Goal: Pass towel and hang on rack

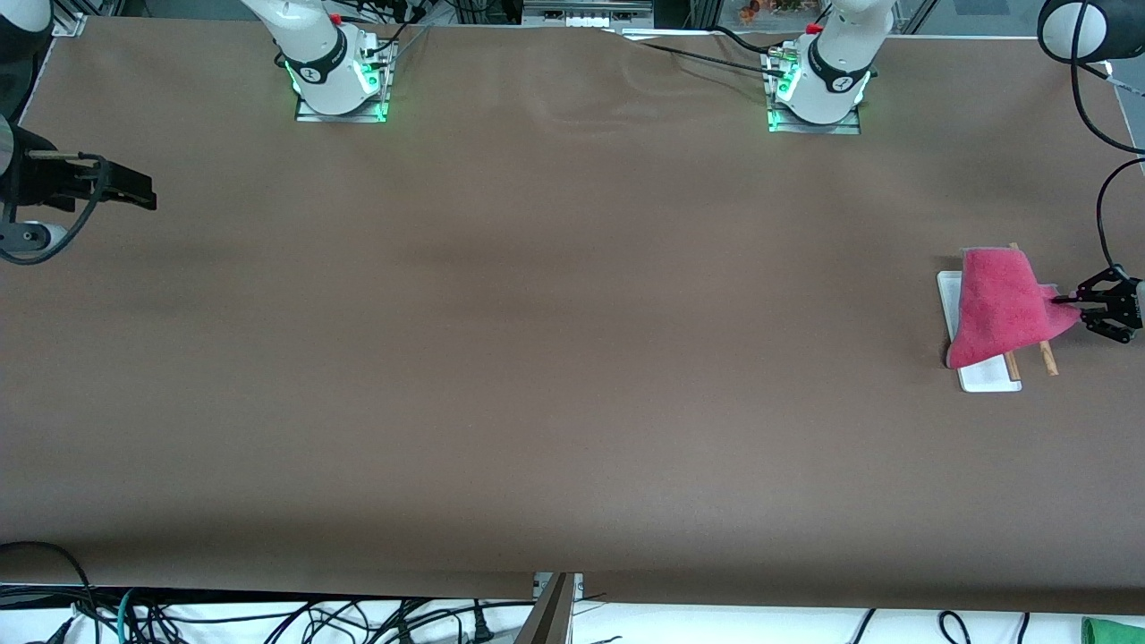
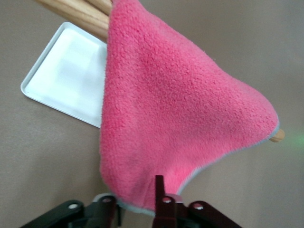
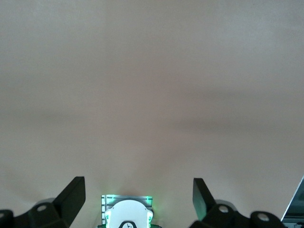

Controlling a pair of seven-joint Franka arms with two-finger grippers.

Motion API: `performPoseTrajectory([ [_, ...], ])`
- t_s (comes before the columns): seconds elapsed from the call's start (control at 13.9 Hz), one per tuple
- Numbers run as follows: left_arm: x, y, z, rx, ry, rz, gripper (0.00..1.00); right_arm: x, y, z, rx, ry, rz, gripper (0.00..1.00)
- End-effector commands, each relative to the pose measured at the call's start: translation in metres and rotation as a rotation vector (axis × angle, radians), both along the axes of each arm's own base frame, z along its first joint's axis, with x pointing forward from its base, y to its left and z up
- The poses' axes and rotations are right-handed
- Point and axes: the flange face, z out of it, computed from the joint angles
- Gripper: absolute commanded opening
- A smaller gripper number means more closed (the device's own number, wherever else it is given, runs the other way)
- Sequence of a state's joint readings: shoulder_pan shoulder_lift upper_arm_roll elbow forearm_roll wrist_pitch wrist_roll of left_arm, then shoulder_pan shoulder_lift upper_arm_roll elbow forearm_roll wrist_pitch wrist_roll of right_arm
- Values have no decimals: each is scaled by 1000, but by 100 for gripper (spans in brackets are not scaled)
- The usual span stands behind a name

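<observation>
The pink-red towel (image 1: pixel 997 309) (image 2: pixel 175 109) hangs draped over the rack's two wooden rods (image 1: pixel 1047 358) (image 2: pixel 80 16), at the left arm's end of the table. The rack's flat white base (image 1: pixel 988 376) (image 2: pixel 66 80) shows partly from under the cloth. My left gripper (image 1: pixel 1064 300) (image 2: pixel 133 190) is at the towel's grey-edged corner. Its fingers stand parted, with the corner lying loosely between them. My right gripper (image 1: pixel 143 195) (image 3: pixel 137 185) waits over the right arm's end of the table, open and with nothing in it.
The two arm bases (image 1: pixel 340 80) (image 1: pixel 818 89) stand along the table's edge farthest from the front camera. A black cable (image 1: pixel 1105 215) loops above the rack. Loose cables and a green item (image 1: pixel 1114 631) lie off the table's near edge.
</observation>
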State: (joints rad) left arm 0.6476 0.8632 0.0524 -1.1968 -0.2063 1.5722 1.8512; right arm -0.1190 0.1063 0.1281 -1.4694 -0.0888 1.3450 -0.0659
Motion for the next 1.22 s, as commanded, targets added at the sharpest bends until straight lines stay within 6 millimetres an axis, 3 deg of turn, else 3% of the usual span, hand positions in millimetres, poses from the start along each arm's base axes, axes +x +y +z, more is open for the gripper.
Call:
performPoseTrajectory([
  [0.0, 4, 5, 18, 22, -27, -45, 100, -8, -4, 4, 3, 4, 24, 100],
  [0.36, 8, 7, 33, 44, -38, -29, 100, -6, -10, 0, 2, 14, 13, 100],
  [0.5, 14, 1, 59, 73, -51, -18, 100, -6, -9, 0, 3, 13, 14, 100],
  [0.65, 28, -18, 104, 147, -52, 8, 100, -5, -9, 0, 3, 11, 14, 100],
  [0.79, 37, -46, 156, 227, -37, 53, 100, -5, -9, -1, 3, 10, 15, 100],
  [1.08, 63, -150, 228, 338, 63, 163, 100, -3, -7, 2, 5, 2, 18, 100],
  [1.15, 70, -180, 237, 372, 88, 185, 100, 1, -7, 2, 7, 6, 18, 100],
])
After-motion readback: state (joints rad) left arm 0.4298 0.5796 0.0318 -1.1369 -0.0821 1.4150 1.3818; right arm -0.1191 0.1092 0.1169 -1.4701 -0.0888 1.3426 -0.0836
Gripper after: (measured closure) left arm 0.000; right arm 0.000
